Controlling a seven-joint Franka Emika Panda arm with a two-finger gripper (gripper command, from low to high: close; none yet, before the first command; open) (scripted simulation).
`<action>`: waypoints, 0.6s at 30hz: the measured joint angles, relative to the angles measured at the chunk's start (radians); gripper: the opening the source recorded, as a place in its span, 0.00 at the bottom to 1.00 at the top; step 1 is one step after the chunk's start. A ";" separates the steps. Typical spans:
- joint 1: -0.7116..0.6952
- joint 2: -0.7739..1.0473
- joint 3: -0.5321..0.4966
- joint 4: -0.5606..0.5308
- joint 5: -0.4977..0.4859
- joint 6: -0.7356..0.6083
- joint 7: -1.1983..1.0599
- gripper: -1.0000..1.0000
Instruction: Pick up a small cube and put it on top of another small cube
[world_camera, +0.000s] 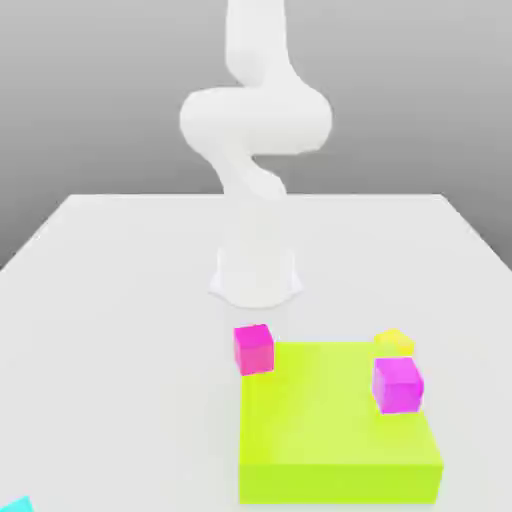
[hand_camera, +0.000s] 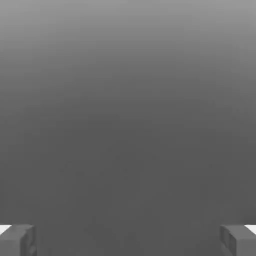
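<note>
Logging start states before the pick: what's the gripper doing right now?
Gripper: open, fingertips wide apart, nothing between them.

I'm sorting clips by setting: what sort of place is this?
Probably a simulated tabletop test scene, not a real room: a plain white table against a blank grey backdrop, a smooth white robot arm, and flat-coloured blocks such as the lime-green block and magenta cubes.

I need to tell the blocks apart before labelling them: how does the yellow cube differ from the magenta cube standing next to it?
The yellow cube looks smaller than the magenta cube. In the exterior view the yellow cube lies farther back, at the lime-green block's far corner, while the magenta cube stands nearer, at that block's right edge. Both are plain, single-coloured cubes.
</note>
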 joint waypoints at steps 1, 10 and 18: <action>-0.012 0.039 -0.001 0.008 -0.002 0.007 0.016 0.50; -0.100 0.369 -0.023 0.072 -0.018 0.070 0.146 0.50; -0.164 0.659 -0.067 0.128 -0.010 0.125 0.245 0.50</action>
